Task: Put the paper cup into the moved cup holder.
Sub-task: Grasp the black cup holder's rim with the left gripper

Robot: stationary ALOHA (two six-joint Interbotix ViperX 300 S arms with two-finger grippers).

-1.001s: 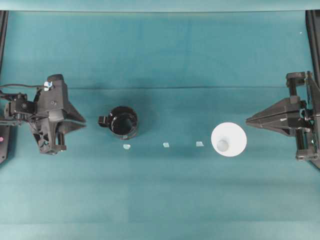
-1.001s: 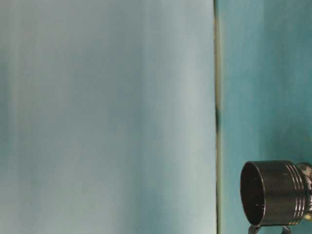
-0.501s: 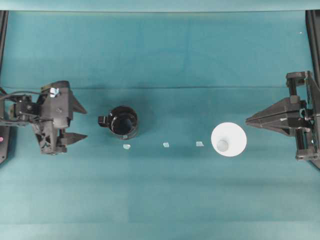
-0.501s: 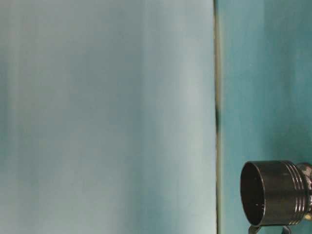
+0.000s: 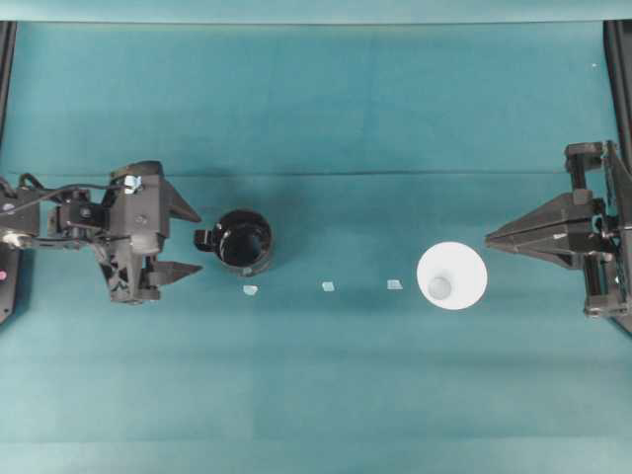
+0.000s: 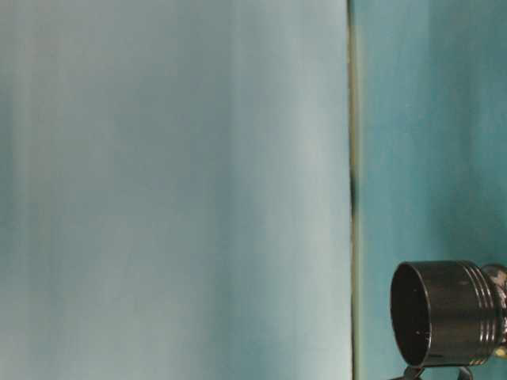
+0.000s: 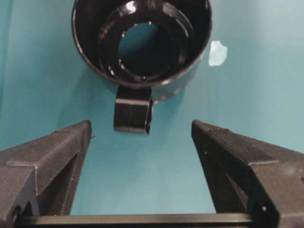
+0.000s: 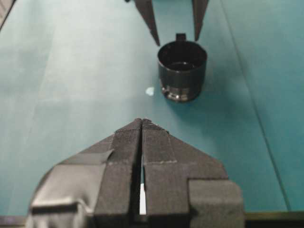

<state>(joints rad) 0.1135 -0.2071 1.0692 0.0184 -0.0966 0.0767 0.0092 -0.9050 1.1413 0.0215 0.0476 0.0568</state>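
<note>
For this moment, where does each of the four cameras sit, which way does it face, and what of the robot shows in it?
Overhead exterior: above the table, looking straight down; left gripper, right gripper, cup holder, paper cup.
Table-level exterior: low, image turned sideways; the cup holder in a corner, nearly no robot.
Left wrist: looks past its open jaws at the cup holder and its tab handle.
Right wrist: looks over shut jaws along the table to the cup holder; the left gripper is behind it.
All four views share the cup holder.
</note>
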